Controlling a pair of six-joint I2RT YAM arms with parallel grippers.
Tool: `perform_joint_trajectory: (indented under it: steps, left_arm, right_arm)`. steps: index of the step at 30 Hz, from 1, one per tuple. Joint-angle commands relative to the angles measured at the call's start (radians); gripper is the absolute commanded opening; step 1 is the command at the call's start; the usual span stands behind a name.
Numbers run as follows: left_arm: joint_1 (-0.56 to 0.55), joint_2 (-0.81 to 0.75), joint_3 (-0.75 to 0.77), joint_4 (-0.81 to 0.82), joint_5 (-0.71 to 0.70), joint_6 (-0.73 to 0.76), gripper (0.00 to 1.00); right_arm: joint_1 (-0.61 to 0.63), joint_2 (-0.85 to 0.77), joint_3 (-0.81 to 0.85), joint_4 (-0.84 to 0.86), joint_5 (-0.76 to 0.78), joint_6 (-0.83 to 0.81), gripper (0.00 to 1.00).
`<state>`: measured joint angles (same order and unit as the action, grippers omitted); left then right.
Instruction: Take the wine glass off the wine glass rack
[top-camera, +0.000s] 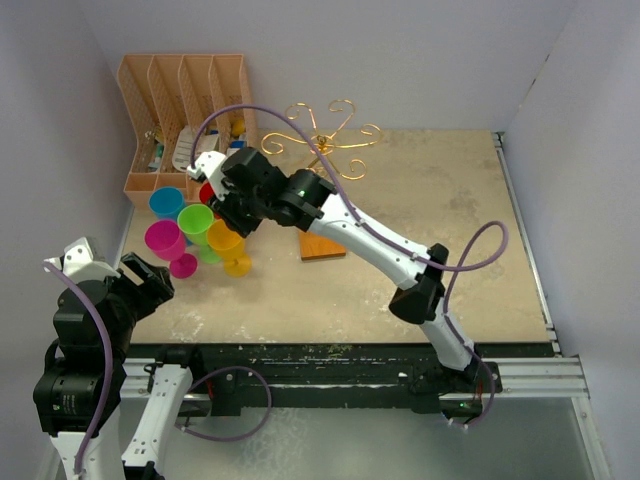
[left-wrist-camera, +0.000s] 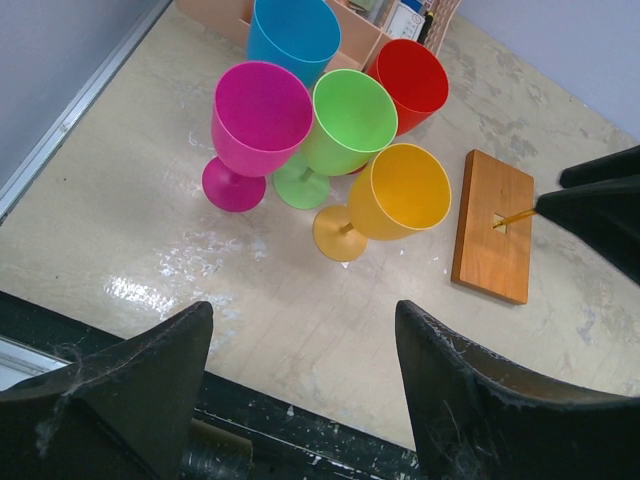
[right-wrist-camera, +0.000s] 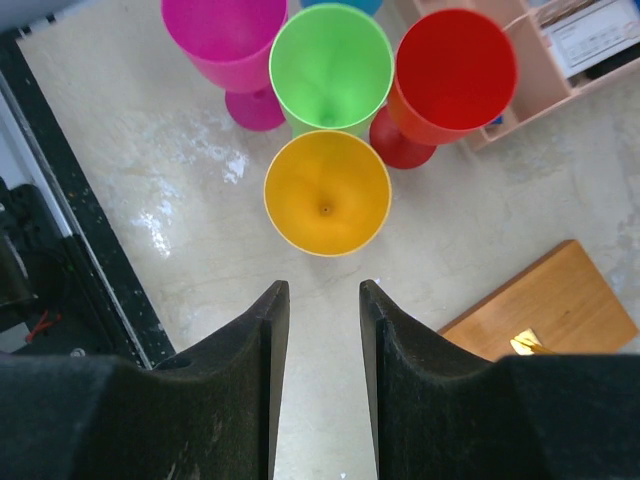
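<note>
At the far left the left gripper (left-wrist-camera: 302, 312) hangs over the bench's (top-camera: 430, 200) near edge, jaws wide apart and empty, well back from the work. Behind it, in the far left corner, is a peach file organizer (top-camera: 185, 100). In front of that stands a tight cluster of wine glasses, all upright on their feet: a blue glass (left-wrist-camera: 293, 35), a magenta glass (left-wrist-camera: 262, 110), a green glass (left-wrist-camera: 353, 110), a red glass (left-wrist-camera: 410, 75), and nearest the arms the yellow wine glass (left-wrist-camera: 405, 190). The right gripper (right-wrist-camera: 322, 290) hovers just to the right of that yellow bowl, jaws a narrow gap apart with only bench showing between them, so it holds nothing. Further right stands the wine glass rack (top-camera: 322, 135); its gold scroll arms carry no glass that I can see, and its wooden base (left-wrist-camera: 495, 225) lies just beside the cluster. I judge the yellow glass to be the one for the task, now standing on the bench, and the step in hand to be getting clear of it. To do that well, the right gripper should open a little more and draw straight up and back. It should not swing sideways, because the bowls nearly touch and a nudge to one would topple its neighbours. The count is five glasses, one of each colour; one rack; one organizer with four slots; and two grippers, both empty.
</note>
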<state>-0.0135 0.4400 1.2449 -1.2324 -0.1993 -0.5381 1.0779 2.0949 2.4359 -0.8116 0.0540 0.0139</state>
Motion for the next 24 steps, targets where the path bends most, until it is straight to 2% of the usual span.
perform_joint_trajectory:
  steps: [1,3,6,8,11,13,15,19,24]
  left_arm:
    - [0.003,0.001,-0.005,0.121,0.079,0.045,0.77]
    - [0.003,0.013,0.001,0.166,0.123,0.080,0.77]
    - [0.003,0.059,0.007,0.236,0.195,0.129,0.79]
    - [0.002,0.116,-0.009,0.304,0.331,0.195,0.82]
    - [0.003,0.224,-0.045,0.402,0.626,0.257,0.85]
    - [0.003,0.296,-0.060,0.440,0.718,0.266,0.85]
    - [0.003,0.331,-0.072,0.473,0.701,0.249,0.84]
    - [0.003,0.296,-0.150,0.603,0.672,0.244,0.85]
    - [0.002,0.241,-0.228,0.654,0.659,0.264,0.86]
  right_arm:
    - [0.000,-0.291,-0.220,0.194,0.097,0.041,0.38]
    - [-0.001,-0.435,-0.390,0.271,0.161,0.076,0.38]
    - [-0.001,-0.632,-0.622,0.340,0.338,0.093,0.39]
    - [-0.002,-0.749,-0.742,0.346,0.427,0.113,0.41]
    - [-0.002,-0.896,-0.884,0.299,0.497,0.164,0.46]
    - [-0.002,-0.966,-0.960,0.254,0.521,0.216,0.48]
    - [-0.001,-1.008,-1.028,0.210,0.546,0.267,0.49]
    - [-0.002,-1.060,-1.177,0.163,0.577,0.371,0.50]
    - [-0.002,-1.167,-1.391,0.244,0.560,0.472,0.57]
